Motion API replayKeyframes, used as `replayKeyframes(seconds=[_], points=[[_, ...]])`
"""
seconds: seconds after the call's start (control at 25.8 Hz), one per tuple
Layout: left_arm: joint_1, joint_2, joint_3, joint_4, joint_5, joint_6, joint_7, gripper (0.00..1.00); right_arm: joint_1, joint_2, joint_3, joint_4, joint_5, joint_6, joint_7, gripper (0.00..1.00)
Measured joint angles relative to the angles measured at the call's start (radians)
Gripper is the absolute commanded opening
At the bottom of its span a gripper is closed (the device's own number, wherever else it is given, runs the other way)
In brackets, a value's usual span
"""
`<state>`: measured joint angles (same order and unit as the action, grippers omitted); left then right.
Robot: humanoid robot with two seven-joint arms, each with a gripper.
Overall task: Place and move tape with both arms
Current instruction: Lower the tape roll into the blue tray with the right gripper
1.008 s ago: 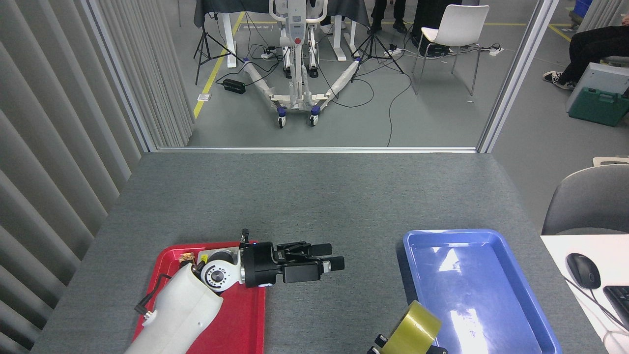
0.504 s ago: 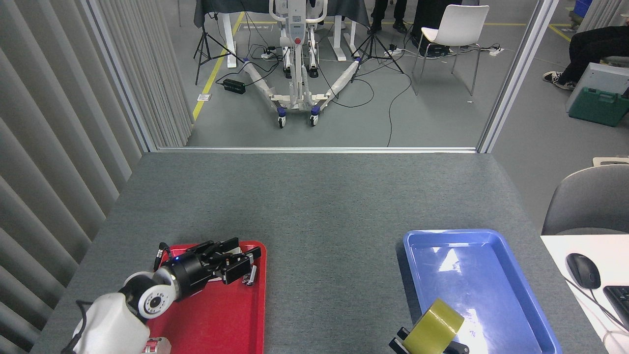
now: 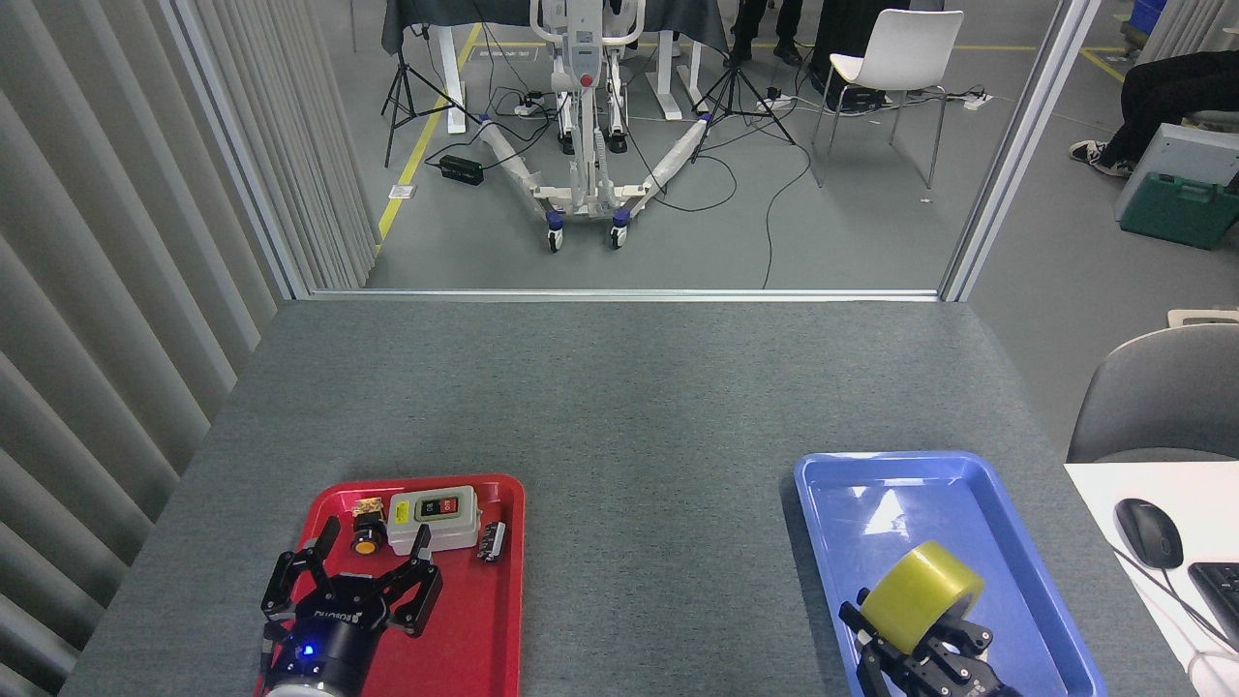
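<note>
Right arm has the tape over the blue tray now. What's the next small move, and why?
Probably lower the right gripper a little, then open. It holds the tape in its fingers above the blue tray, inside the rim, apparently not resting on the floor. The left gripper is open over the red tray, out of the way.

The tabletop (image 3: 619,407) is dark grey with a fine speckled weave. Near its front left corner sits a bright red tray (image 3: 484,629); near the front right corner, a glossy blue tray (image 3: 1026,542) with white glare patches. The tape (image 3: 920,592) is translucent yellow. In the red tray, the switch box (image 3: 434,518) is pale grey with a black panel bearing a red and a black button and a small yellow label; beside it lies a black button (image 3: 365,542) with an orange face. Both end effectors, left (image 3: 350,590) and right (image 3: 924,658), are black; the left one carries white lettering and a blue light.
</note>
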<state>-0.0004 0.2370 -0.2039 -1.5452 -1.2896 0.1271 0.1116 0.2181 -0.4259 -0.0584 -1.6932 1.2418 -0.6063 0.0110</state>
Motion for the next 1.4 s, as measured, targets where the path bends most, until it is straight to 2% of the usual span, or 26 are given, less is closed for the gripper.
replayKeyframes(seconds=[0.19,0.35,0.54,0.78,1.05,1.4], points=[[0.037,-0.031,0.027,-0.023,0.001,0.016,0.02,0.99,-0.058,-0.031,0.003,-0.007,-0.003,0.208,0.196,0.0],[0.047,-0.033,0.031,-0.044,0.005,0.015,0.018,0.99,-0.099,-0.066,0.005,-0.006,-0.021,0.303,0.354,0.0],[0.057,-0.033,0.032,-0.048,0.007,0.011,0.013,0.99,-0.184,-0.124,0.043,0.023,-0.097,0.424,0.507,0.0],[0.066,-0.031,0.031,-0.049,0.009,0.015,0.01,0.99,-0.274,-0.146,0.119,0.068,-0.221,0.607,0.678,0.02],[0.069,-0.022,0.03,-0.049,0.021,0.016,0.01,0.99,-0.366,-0.175,0.233,0.164,-0.304,0.733,0.774,0.02],[0.08,-0.013,0.03,-0.05,0.028,0.026,0.009,0.99,-0.562,-0.178,0.381,0.366,-0.41,0.798,0.797,0.02]])
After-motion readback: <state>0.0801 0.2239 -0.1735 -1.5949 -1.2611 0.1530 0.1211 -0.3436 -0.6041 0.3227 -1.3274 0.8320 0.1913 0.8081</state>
